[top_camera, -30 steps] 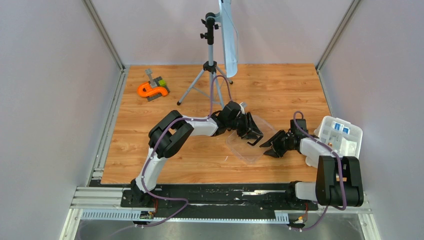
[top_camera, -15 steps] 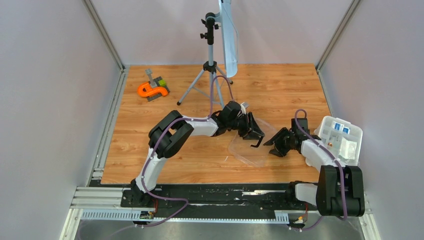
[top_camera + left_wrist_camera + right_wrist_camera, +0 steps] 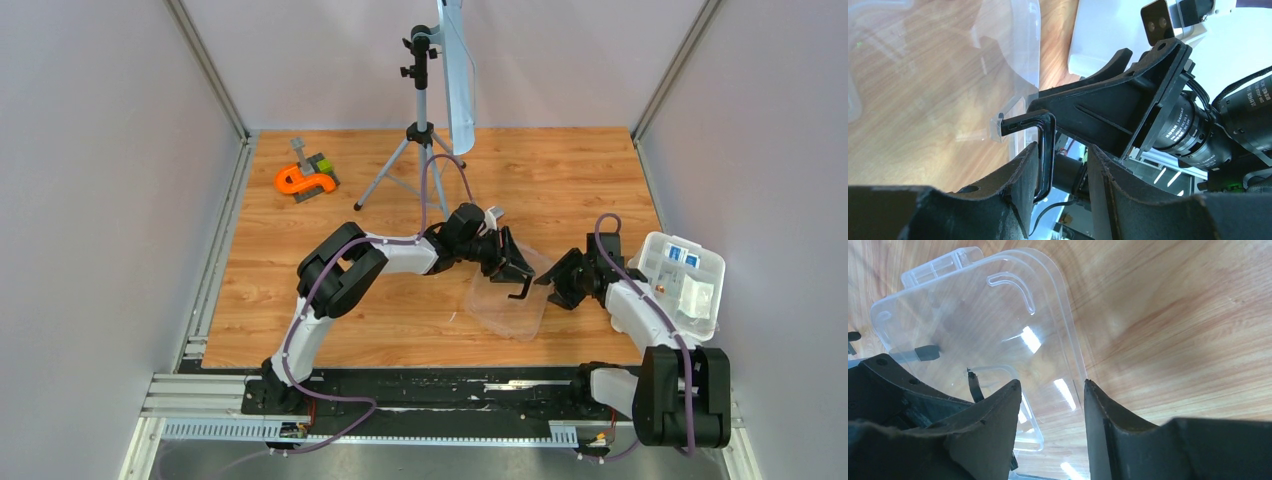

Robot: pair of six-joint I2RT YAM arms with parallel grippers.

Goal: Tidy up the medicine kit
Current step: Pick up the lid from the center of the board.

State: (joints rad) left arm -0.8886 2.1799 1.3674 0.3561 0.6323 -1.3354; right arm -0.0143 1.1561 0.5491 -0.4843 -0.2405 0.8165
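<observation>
The kit's clear lid (image 3: 512, 308) lies on the wood floor between my two grippers. Its black handle (image 3: 1046, 150) runs down between the fingers of my left gripper (image 3: 512, 275) and rests against the left finger. A gap shows on the other side, so the jaws stand open around it. My right gripper (image 3: 552, 282) is open just right of the lid. In the right wrist view the lid (image 3: 973, 325) fills the left of the frame and its edge passes behind the gap between the jaws (image 3: 1051, 382). The white tub (image 3: 712, 270) with small packets (image 3: 683, 254) stands at the far right.
An orange-and-grey tool (image 3: 305, 178) lies at the back left. A tripod (image 3: 420, 130) carrying a pale hanging panel (image 3: 458, 70) stands at the back centre. Grey walls close in both sides, and the tub sits against the right wall.
My right gripper has opened wider but is still at the lid's edge. The lid has shifted right and settled flatter. The left gripper has barely moved.
</observation>
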